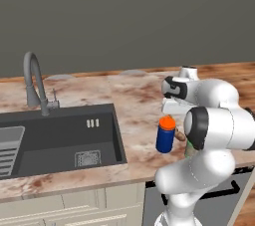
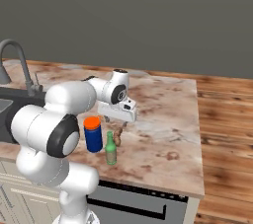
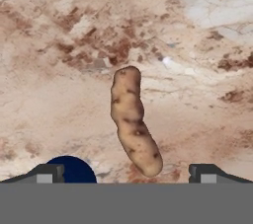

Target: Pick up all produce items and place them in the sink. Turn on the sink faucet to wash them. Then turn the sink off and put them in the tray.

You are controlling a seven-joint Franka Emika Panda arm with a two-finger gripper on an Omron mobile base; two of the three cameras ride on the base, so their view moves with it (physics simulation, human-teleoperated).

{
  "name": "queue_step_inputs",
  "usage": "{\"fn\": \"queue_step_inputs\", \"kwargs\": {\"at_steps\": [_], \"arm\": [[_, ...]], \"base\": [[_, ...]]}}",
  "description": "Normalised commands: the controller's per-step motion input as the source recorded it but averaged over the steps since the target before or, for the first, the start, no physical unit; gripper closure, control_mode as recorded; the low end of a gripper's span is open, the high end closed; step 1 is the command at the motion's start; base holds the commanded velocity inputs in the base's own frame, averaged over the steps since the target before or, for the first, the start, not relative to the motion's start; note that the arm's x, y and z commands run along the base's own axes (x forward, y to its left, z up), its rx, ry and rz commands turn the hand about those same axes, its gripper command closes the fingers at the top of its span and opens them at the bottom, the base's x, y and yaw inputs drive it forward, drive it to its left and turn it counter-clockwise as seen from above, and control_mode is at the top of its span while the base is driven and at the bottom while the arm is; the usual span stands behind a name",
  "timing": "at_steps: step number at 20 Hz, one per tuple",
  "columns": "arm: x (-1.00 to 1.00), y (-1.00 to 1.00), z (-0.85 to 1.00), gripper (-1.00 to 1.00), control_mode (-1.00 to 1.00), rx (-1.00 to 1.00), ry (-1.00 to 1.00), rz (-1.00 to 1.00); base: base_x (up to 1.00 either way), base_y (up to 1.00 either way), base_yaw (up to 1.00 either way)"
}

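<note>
The nearest risk is a poor grasp of the sweet potato (image 3: 133, 122): it is lying slanted on the table (image 3: 59, 85), running from about 12 o'clock to 5 o'clock in the hand view, so jaws closing without lining up across its narrow width could pinch one rounded end and send it rolling or squirting out. A second risk is crowding, since in the right base view the tuber (image 2: 117, 136) is sitting just beside a green bottle (image 2: 111, 150) at its 7 o'clock and near a blue canister with an orange lid (image 2: 92, 135) at its 9 o'clock; a descending finger or the wrist could be nudging either one over. The canister's dark blue edge (image 3: 74, 168) is already showing next to one fingertip (image 3: 48, 172) in the hand view. The arm is folding forward from the base, elbow bulging toward the camera, with the forearm reaching out and the hand pointing straight down over the table. The gripper (image 3: 126, 173) is hovering above the sweet potato, jaws spread wide and holding nothing, the tuber's lower end lying between the tips. The sink (image 1: 60, 140) and its faucet (image 1: 34, 83) are standing well apart, off at 9 o'clock from the hand, so a long carry is waiting, and a loose hold could be dropping the piece on the way.
</note>
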Motion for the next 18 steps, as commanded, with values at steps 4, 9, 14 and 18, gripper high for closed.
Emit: {"fn": "queue_step_inputs", "kwargs": {"at_steps": [4,9,14,18], "arm": [[0.02,-0.01,0.00,-1.00,-1.00,0.00,0.00,0.00],[0.02,0.00,0.00,-1.00,-1.00,0.00,0.00,0.00],[0.00,0.00,-0.08,-1.00,-1.00,0.00,0.00,0.00],[0.00,0.00,-0.14,-1.00,-1.00,0.00,0.00,0.00]], "base": [[0.00,0.00,0.00],[0.00,0.00,0.00],[0.00,0.00,0.00],[0.00,0.00,0.00]]}}
